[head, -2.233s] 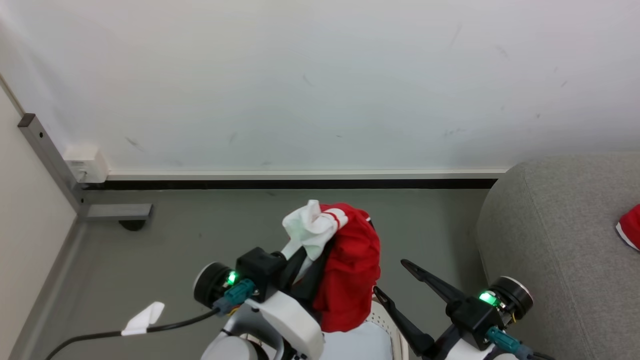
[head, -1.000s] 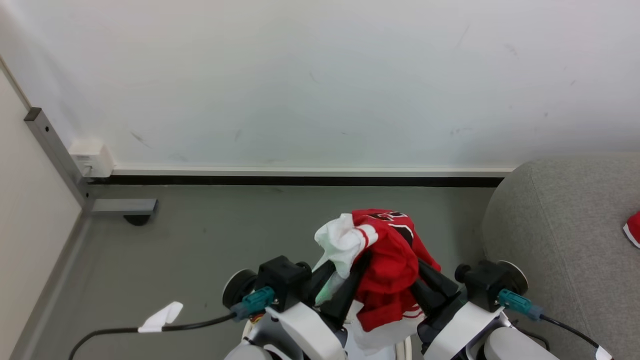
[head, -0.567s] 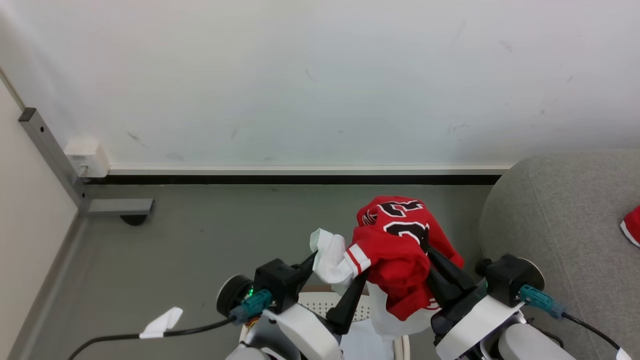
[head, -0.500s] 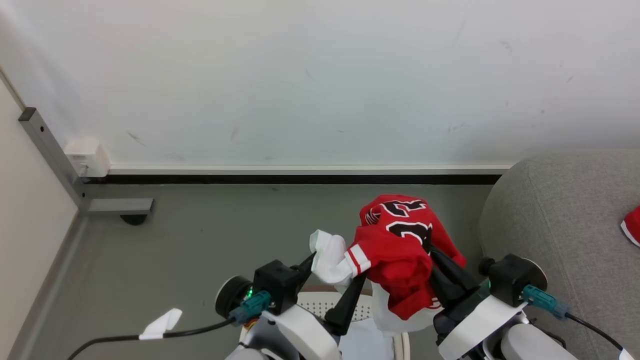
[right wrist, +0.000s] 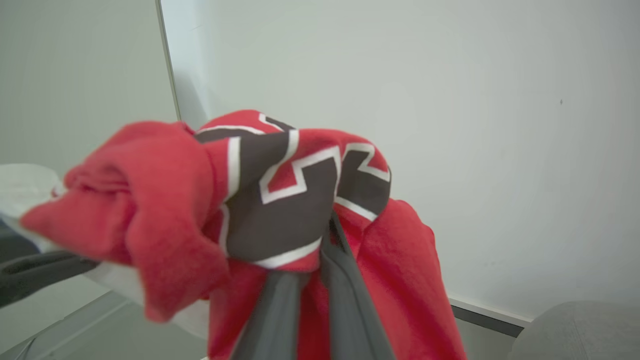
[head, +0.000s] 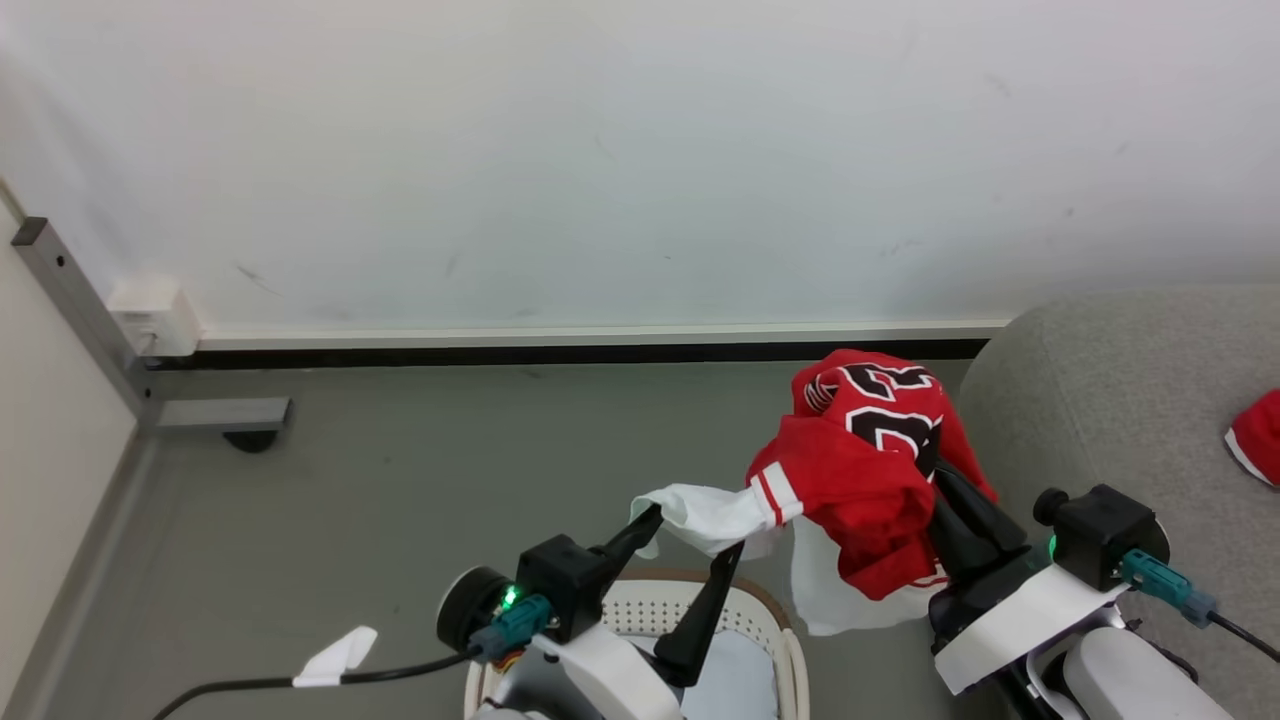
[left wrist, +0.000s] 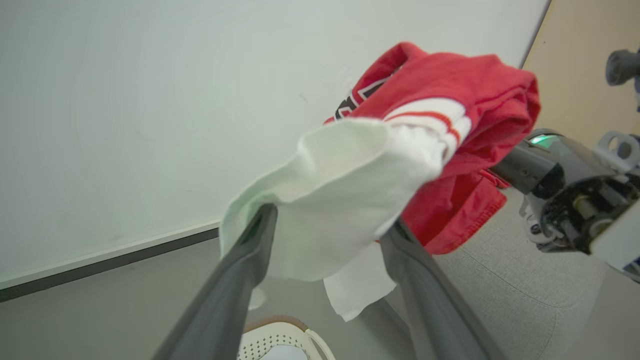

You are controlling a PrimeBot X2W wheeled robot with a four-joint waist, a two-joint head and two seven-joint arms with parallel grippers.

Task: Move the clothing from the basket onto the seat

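A piece of red clothing with black-and-white lettering hangs in the air beside the grey seat. My right gripper is shut on its bunched red fabric, the fingers pinched together under the lettering. The garment's white sleeve with a striped cuff drapes over the spread fingertips of my left gripper, which stands open. The cream basket sits on the floor below my left arm. A second red garment lies on the seat at the right edge.
The pale flat bottom of the basket shows. Behind runs a white wall with a dark baseboard. A grey metal bracket and a wall box stand at the left. A black cable with a white tag crosses the grey floor.
My left gripper has opened and let go of the sleeve, which now lies over its fingertips. My right gripper has carried the red garment up and to the right, toward the seat.
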